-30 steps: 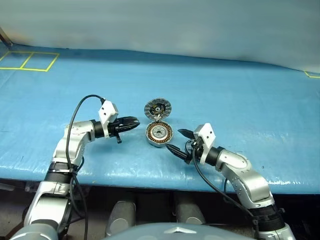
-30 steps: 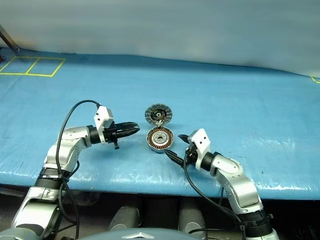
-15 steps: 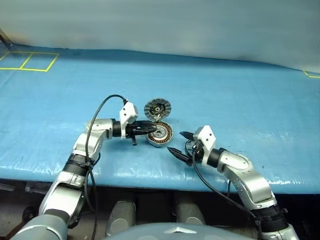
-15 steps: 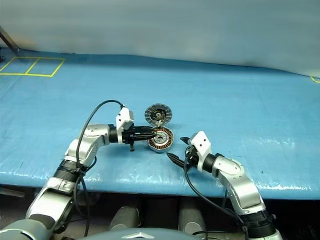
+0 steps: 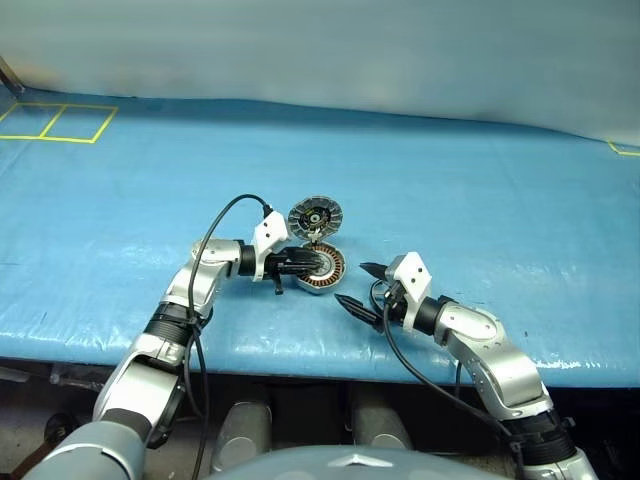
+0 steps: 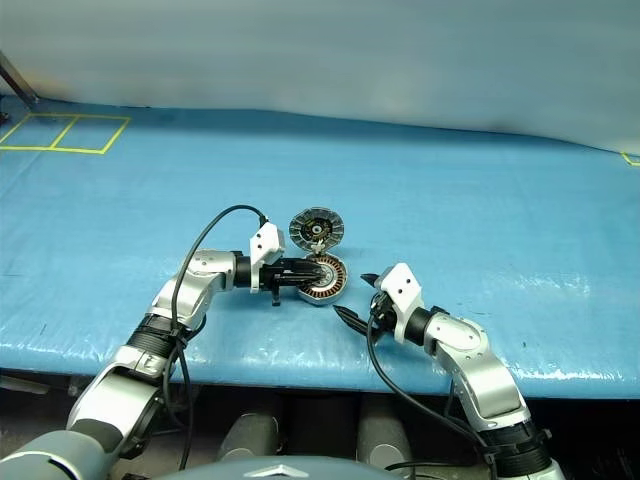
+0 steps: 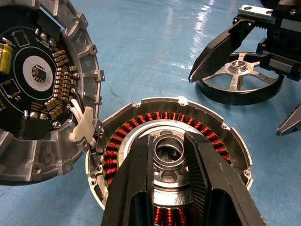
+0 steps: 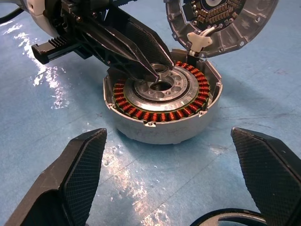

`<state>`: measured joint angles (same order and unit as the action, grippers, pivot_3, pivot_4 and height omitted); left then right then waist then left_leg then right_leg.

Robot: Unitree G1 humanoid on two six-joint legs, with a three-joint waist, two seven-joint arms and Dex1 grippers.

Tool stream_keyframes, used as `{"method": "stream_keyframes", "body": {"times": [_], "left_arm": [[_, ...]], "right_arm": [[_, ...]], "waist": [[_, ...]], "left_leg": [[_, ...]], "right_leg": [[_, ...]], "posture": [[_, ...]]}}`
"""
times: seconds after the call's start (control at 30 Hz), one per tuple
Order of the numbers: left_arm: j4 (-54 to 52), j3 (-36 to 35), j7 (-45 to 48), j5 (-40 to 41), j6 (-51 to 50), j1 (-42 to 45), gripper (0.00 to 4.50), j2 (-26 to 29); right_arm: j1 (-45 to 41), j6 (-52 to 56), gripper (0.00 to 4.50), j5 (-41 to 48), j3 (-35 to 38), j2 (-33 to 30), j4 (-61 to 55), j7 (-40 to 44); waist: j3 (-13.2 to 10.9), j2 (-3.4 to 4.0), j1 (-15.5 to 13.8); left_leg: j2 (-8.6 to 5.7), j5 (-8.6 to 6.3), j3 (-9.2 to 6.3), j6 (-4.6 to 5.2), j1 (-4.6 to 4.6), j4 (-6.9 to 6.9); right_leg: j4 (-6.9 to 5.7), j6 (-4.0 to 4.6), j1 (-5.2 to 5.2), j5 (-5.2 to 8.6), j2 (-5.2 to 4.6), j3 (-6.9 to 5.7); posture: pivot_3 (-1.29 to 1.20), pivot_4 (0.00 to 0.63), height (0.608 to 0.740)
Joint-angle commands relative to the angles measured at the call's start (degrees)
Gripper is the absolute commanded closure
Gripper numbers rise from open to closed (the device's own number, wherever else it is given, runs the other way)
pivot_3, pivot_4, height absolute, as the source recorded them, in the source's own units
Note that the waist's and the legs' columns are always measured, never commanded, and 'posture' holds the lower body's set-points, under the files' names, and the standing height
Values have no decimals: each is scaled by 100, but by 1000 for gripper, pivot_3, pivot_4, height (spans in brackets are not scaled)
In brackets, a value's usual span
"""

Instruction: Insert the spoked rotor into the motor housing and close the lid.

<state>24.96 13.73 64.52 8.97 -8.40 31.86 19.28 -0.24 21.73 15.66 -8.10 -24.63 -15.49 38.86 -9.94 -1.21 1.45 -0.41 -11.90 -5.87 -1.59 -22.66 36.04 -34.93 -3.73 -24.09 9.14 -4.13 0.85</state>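
Note:
The motor housing (image 5: 330, 274) lies open on the blue table, its copper windings (image 7: 214, 141) ringing a silver centre. The lid (image 5: 315, 216) stands tilted up at the housing's far edge, its dark circuit centre and striped rim (image 7: 70, 28) showing. My left gripper (image 7: 171, 141) reaches in from the left over the housing's silver centre, fingers only a narrow gap apart, a small metal ring held. The spoked rotor (image 7: 242, 77) lies flat on the table right of the housing. My right gripper (image 5: 352, 284) hovers over the rotor, wide open and empty.
The table (image 5: 480, 200) is covered by a blue tarp, and its front edge (image 5: 300, 360) runs beneath both arms. Yellow tape squares (image 5: 60, 122) mark the far left corner. A pale backdrop (image 5: 320, 50) closes off the far side.
My left gripper has swung right from beside the housing to over its centre. The right gripper, rotor, housing and lid have stayed put.

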Motion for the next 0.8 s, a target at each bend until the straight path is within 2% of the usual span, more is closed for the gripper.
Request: {"method": "stream_keyframes", "body": {"times": [0.03,0.8], "left_arm": [[14,-22,-23,-42,116,117,3861,-31],[90,62,-3,-85,82,143,3861,-103]], "right_arm": [[12,-123,0,-17,34,-10,-154,-9],[74,-118,0,-98,41,6,-204,-61]], "waist": [[0,0,1],[0,0,-3]], "left_leg": [[0,0,0,0,0,0],[0,0,0,0,0,0]], "right_leg": [[0,0,0,0,0,0],[0,0,0,0,0,0]], "posture": [[0,150,740],[0,150,740]]}}
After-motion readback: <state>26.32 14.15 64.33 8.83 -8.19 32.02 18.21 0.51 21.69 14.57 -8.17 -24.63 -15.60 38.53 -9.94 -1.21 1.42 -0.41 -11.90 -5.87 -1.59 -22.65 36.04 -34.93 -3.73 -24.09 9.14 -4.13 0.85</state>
